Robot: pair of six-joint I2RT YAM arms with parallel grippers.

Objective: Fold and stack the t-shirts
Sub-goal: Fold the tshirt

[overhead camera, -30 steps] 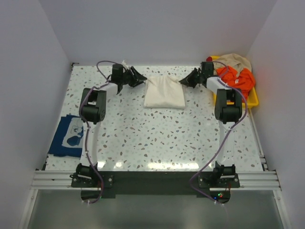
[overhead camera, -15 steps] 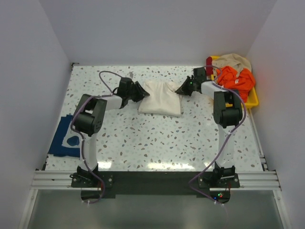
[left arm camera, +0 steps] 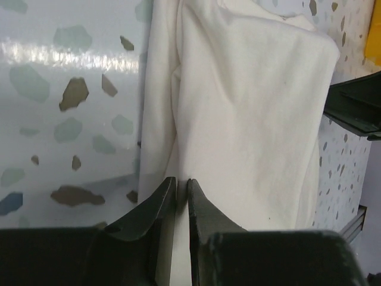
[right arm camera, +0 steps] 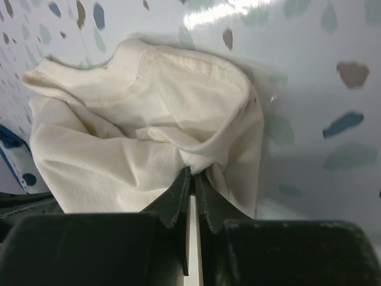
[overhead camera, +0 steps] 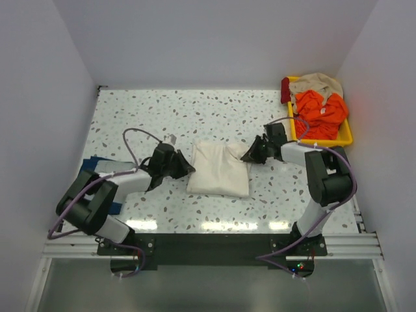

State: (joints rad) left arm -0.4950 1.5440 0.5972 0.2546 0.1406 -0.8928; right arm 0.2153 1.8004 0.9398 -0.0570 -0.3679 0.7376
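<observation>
The cream t-shirt lies folded in a rough rectangle mid-table. My left gripper is at its left edge; in the left wrist view the jaws are pressed together on a fold of the cream cloth. My right gripper sits at the shirt's far right corner, shut on a bunched fold near the collar. The navy t-shirt lies at the table's left edge, mostly hidden under my left arm.
A yellow tray at the far right corner holds orange cloth and beige cloth. White walls close in the table on three sides. The speckled tabletop shows behind the shirt.
Both arms have pulled back toward the near edge, dragging the cream t-shirt from the far middle to the centre. The left jaws have closed onto its edge.
</observation>
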